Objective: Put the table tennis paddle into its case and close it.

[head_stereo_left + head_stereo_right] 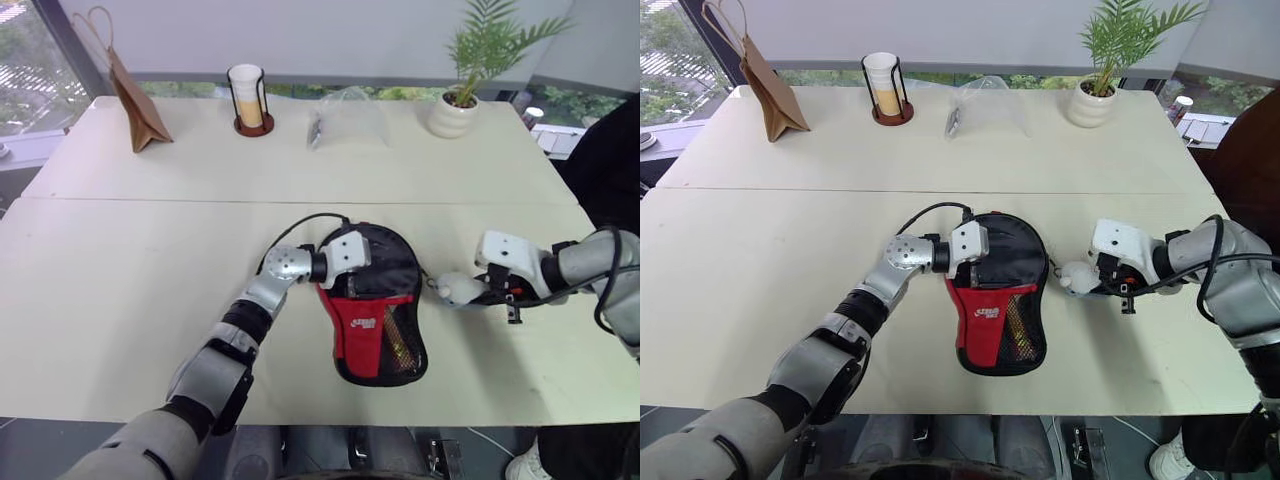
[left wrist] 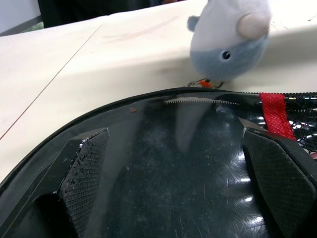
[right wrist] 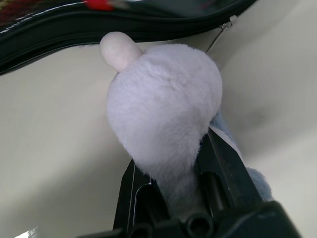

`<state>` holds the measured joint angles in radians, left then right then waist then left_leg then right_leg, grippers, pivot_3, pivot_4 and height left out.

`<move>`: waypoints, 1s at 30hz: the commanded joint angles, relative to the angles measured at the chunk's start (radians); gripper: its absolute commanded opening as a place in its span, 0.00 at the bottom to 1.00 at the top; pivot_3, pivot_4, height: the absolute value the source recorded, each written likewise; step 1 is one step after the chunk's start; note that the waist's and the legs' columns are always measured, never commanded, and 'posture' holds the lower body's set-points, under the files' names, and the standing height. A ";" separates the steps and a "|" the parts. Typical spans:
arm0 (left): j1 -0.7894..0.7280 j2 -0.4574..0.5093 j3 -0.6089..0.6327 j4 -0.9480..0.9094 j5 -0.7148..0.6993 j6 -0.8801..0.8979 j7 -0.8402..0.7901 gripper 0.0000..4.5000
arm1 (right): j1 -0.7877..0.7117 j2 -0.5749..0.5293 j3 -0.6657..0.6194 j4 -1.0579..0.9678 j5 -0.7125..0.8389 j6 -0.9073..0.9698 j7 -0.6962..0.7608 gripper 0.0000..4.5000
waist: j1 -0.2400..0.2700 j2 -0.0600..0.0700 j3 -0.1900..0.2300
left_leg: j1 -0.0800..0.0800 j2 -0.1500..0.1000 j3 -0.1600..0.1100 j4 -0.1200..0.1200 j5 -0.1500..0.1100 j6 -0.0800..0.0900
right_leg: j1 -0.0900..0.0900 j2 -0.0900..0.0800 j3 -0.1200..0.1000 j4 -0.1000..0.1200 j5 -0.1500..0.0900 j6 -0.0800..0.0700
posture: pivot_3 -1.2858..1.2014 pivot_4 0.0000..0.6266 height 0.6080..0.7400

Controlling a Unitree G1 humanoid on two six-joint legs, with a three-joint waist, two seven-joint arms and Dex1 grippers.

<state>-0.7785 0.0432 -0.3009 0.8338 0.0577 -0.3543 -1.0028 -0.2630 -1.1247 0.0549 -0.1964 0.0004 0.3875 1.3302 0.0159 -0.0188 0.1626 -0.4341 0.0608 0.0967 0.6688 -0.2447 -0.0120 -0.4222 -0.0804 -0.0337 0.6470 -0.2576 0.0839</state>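
The case (image 1: 372, 335), a black paddle-shaped pouch with a red panel and a mesh pocket, lies flat near the table's front edge. My left gripper (image 1: 383, 262) rests open on its black round end, with fingers (image 2: 81, 171) spread wide and flat against the fabric (image 2: 173, 198). Just right of the case, my right gripper (image 1: 478, 293) is shut on a small grey-blue plush toy (image 3: 163, 114), which hangs by the case's rim, close to a metal zip pull (image 3: 225, 27). The table tennis paddle is hidden.
Along the far side of the table (image 1: 120, 300) stand a brown paper bag (image 1: 137, 105), a cup in a black wire holder (image 1: 248, 98), a clear plastic bag (image 1: 345, 120) and a potted plant (image 1: 458, 105). A seam runs across the tabletop beyond the case.
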 commanded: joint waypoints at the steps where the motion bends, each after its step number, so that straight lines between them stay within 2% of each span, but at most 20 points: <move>1: 0.023 0.013 -0.038 0.038 0.046 0.019 0.000 1.00 | 0.081 -0.047 -0.080 -0.115 0.048 0.038 0.006 0.13 | -0.001 0.000 0.000 | 0.000 0.000 0.000 0.000 0.000 0.000 | 0.000 0.000 0.000 0.000 0.000 0.000 | 0.52 0.24 0.96; 10: 0.024 0.019 -0.050 0.049 0.062 0.012 0.010 1.00 | 0.259 -0.102 -0.189 -0.256 0.109 0.083 -0.001 0.13 | -0.002 0.000 0.000 | 0.008 0.000 -0.001 -0.001 0.000 0.000 | 0.008 0.000 0.000 -0.002 -0.001 0.000 | 0.52 0.24 0.96; 19: 0.025 0.022 -0.060 0.052 0.062 0.014 0.021 1.00 | 0.419 -0.143 -0.281 -0.359 0.139 0.065 0.026 0.13 | -0.001 0.000 0.000 | 0.009 0.000 -0.010 -0.001 0.000 0.000 | 0.014 0.000 -0.004 -0.008 -0.001 0.000 | 0.52 0.24 0.96; 30: 0.026 0.025 -0.065 0.051 0.058 0.021 0.030 1.00 | 0.502 -0.159 -0.307 -0.431 0.156 0.014 0.030 0.13 | -0.001 0.000 0.000 | 0.008 0.000 -0.012 -0.002 -0.001 0.001 | 0.017 0.000 -0.007 -0.013 -0.001 0.000 | 0.52 0.24 0.96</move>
<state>-0.7798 0.0441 -0.3361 0.8424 0.0646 -0.3595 -0.9762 0.2263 -1.2605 -0.2390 -0.6002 0.1427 0.4059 1.3257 0.0150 -0.0190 0.1625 -0.4258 0.0604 0.0842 0.6669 -0.2454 -0.0115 -0.4049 -0.0802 -0.0412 0.6339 -0.2586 0.0837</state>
